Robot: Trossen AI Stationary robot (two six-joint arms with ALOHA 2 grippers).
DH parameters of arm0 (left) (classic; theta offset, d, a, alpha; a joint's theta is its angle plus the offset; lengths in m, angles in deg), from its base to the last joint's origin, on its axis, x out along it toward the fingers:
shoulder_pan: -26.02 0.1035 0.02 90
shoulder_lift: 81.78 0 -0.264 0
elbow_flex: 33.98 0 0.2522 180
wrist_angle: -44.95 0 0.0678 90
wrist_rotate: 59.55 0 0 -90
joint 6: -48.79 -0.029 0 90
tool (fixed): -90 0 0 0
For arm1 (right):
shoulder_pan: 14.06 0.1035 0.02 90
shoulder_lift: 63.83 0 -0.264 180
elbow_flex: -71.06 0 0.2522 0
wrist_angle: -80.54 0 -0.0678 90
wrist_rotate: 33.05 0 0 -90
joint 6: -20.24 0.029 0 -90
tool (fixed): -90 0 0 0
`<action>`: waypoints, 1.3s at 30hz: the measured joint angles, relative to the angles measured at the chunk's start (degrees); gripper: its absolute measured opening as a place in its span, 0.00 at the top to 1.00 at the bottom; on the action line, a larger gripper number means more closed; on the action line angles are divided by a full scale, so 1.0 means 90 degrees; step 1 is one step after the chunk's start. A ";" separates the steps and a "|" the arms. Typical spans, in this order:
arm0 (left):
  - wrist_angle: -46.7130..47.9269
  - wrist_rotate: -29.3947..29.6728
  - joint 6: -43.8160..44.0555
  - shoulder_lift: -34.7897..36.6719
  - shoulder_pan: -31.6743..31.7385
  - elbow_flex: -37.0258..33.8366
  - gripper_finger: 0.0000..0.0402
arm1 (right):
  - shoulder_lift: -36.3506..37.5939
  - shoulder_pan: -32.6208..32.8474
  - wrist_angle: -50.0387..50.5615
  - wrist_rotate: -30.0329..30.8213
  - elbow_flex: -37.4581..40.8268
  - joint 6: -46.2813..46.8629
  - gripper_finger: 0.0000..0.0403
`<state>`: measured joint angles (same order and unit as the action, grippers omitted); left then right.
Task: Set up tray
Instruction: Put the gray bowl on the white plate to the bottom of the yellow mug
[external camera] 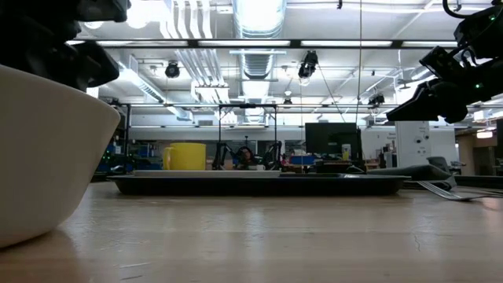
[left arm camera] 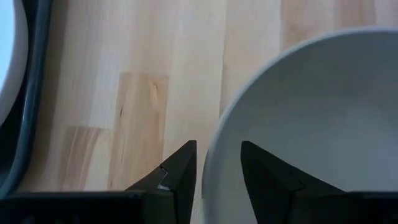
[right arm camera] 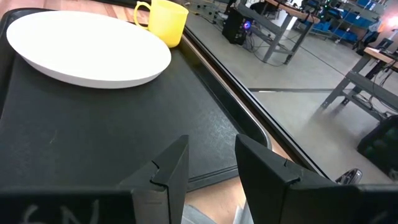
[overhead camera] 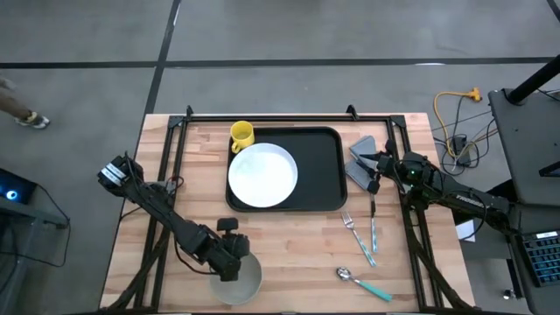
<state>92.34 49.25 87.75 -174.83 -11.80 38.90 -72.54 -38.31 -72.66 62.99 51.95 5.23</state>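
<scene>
While the black tray lies at the table's far middle (a white plate sits on it), the right gripper hangs just beside its right edge, fingers partly apart and empty. The left gripper is open at the bowl's rim, well away.
</scene>
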 joint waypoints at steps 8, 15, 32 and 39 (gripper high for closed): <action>0.0001 -0.0014 -0.0079 0.0000 0.0034 -0.0127 0.76 | 0.0000 -0.0002 0.0000 0.0001 0.0000 0.0000 0.69; -0.0049 -0.0582 -0.0078 0.0015 0.0279 -0.0121 0.97 | 0.0000 -0.0002 -0.0002 0.0002 0.0000 0.0000 0.70; 0.0028 -0.1055 -0.1303 0.0022 0.0907 0.0253 1.00 | 0.0000 -0.0001 -0.0001 0.0001 0.0000 0.0000 0.69; 0.0228 -0.1688 -0.2044 0.0097 0.1556 0.0323 1.00 | 0.0000 0.0000 0.0000 0.0000 0.0000 -0.0001 0.70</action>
<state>94.39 34.06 69.35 -173.96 2.20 41.81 -72.54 -38.31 -72.66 62.99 51.95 5.22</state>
